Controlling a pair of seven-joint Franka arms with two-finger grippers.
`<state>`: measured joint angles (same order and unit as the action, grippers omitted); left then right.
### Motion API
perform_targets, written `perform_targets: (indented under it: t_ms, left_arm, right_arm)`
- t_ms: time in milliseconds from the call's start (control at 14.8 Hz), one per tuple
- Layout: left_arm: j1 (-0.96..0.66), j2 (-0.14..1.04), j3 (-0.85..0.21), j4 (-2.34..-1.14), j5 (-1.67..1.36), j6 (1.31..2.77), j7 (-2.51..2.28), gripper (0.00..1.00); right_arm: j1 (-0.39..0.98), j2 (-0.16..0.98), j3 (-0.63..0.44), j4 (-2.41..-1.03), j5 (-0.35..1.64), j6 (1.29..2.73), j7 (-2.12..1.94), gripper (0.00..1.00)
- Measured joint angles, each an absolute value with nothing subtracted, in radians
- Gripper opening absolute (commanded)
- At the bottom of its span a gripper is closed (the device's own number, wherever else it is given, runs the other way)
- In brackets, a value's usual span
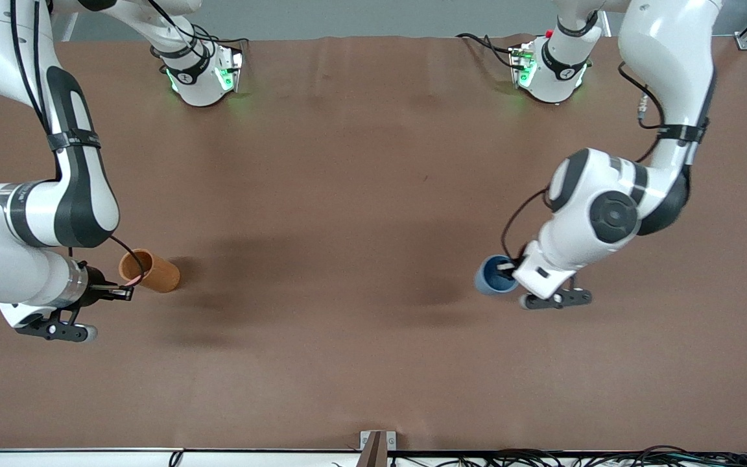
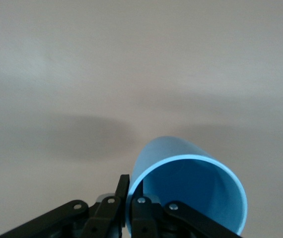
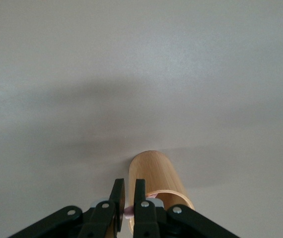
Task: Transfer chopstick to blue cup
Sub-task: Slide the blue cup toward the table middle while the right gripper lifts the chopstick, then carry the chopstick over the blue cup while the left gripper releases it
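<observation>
The blue cup is held above the brown table toward the left arm's end. My left gripper is shut on its rim, with one finger inside the cup and one outside; in the left wrist view the gripper pinches the wall. Toward the right arm's end, the pale pink chopstick pokes from the mouth of the orange-brown cup. My right gripper is closing on the chopstick's top end, just over the orange cup's rim. Most of the chopstick is hidden inside that cup.
The brown table stretches wide between the two cups. The arms' bases stand along the edge farthest from the front camera. A small bracket sits at the nearest edge.
</observation>
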<state>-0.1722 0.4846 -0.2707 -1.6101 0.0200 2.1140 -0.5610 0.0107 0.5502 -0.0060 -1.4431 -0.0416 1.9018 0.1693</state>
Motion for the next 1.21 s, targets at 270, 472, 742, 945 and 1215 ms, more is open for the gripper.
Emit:
perform_targets:
  t_ms: [270, 472, 742, 945, 1215]
  left_arm:
    - [-0.3, 0.531, -0.314, -1.573, 0.091, 2.114, -0.875, 0.0]
    - [-0.393, 0.603, -0.316, -1.528, 0.109, 2.115, -0.997, 0.01]
    - [-0.44, 0.671, -0.317, -1.513, 0.138, 2.156, -1.06, 0.01]
    - [-0.453, 0.701, -0.317, -1.509, 0.187, 2.185, -1.104, 0.02]
    - [-0.46, 0.722, -0.319, -1.506, 0.199, 2.199, -1.113, 0.04]
  right_arm:
    - [0.011, 0.545, -0.007, -1.423, -0.042, 1.875, 0.169, 0.03]
    - [0.01, 0.495, -0.009, -1.403, -0.043, 1.839, 0.169, 0.03]
    - [0.01, 0.355, -0.009, -1.394, -0.043, 1.752, 0.166, 0.03]
    - [0.011, 0.247, -0.006, -1.396, -0.043, 1.722, 0.163, 0.03]
    - [0.069, 0.161, 0.005, -1.404, -0.042, 1.716, 0.162, 0.02]
